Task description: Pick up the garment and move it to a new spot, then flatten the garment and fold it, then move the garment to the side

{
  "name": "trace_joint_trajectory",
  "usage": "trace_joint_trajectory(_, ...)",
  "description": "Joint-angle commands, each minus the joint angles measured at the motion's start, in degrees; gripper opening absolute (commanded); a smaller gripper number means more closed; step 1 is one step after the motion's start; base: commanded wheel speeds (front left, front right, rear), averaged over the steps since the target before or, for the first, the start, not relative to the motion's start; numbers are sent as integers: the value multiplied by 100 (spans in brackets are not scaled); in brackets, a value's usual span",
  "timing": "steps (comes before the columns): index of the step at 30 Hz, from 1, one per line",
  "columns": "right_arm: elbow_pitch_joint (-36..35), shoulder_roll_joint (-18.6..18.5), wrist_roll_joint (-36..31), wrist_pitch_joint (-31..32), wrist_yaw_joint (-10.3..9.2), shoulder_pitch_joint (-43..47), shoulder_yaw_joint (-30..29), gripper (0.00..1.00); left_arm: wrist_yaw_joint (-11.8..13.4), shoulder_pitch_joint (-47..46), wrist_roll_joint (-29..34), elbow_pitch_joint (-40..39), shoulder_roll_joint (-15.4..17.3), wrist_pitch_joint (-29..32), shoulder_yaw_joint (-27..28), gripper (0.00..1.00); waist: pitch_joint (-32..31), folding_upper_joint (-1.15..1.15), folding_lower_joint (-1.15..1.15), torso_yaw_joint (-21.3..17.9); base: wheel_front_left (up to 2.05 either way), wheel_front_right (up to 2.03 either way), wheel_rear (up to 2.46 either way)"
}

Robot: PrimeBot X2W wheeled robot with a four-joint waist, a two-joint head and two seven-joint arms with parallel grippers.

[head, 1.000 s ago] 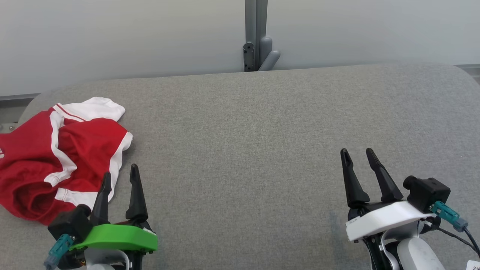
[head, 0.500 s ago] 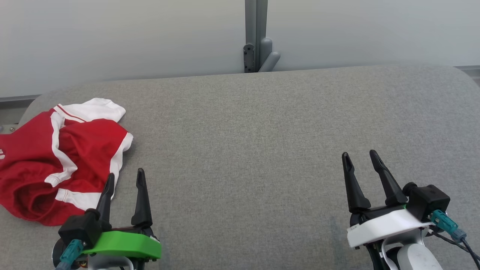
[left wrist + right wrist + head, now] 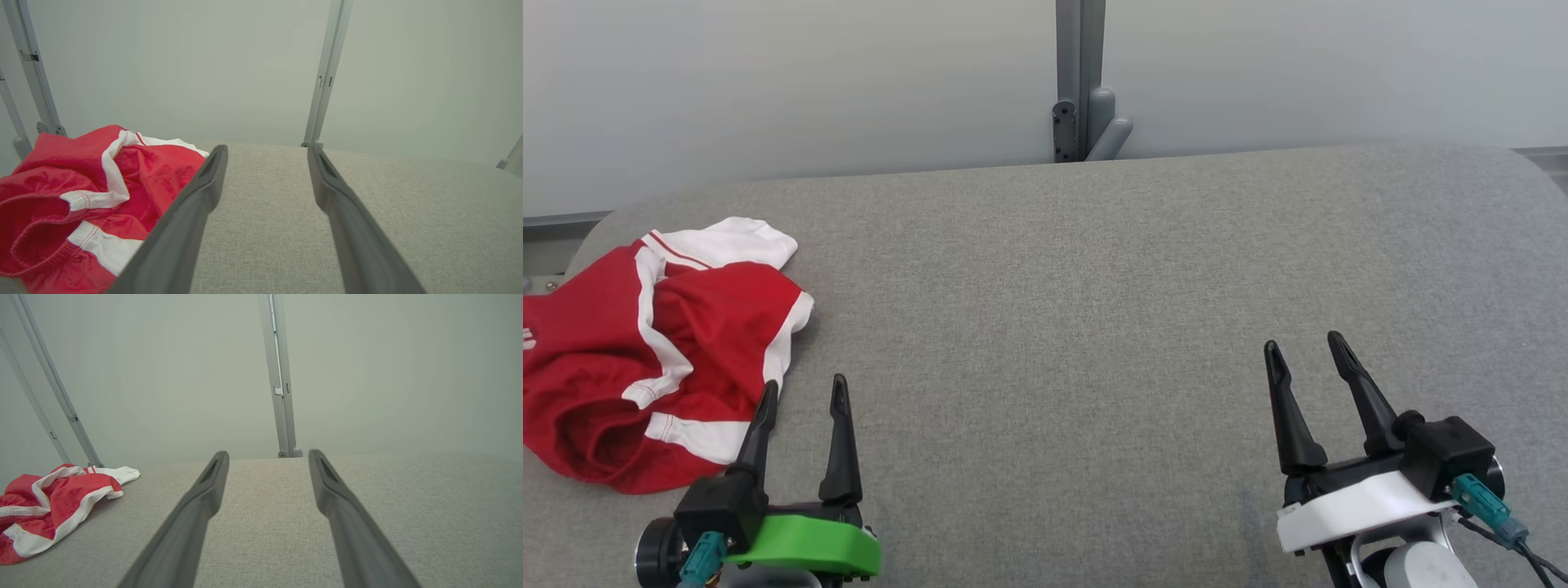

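My left gripper (image 3: 805, 382) has eased back beside the red-and-white garment (image 3: 686, 327), which lies crumpled at the grey table's (image 3: 1045, 286) left end. It and my right gripper (image 3: 1302, 341) gape, empty. The pickup hasn't begun.

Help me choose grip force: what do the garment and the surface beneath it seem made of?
Garment: probably thin synthetic weave, faintly shiny, crumpling in crisp folds; white trim. Surface: matte grey woven fabric, visible heathered texture; perhaps padded, given rounded corners.
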Motion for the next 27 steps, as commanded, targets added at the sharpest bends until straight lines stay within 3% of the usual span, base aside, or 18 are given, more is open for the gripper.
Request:
trace_joint_trajectory(1, -69, -29, -120, -53, 2, 75, 15, 100, -13, 53, 144, -34, 43, -33, -6, 100, -8, 0, 0, 4, 0, 0, 0)
trace_joint_trajectory(15, -163, -33, -551, -212, 2, 212, 73, 100, 26, 168, 674, -93, 47, -171, -23, 100, -52, 0, 0, 26, 0, 0, 0)
trace_joint_trajectory(27, -102, -32, -482, -199, 1, 214, 111, 100, -1, 200, 669, -47, 46, -157, 20, 100, -65, 0, 0, 39, 0, 0, 0)
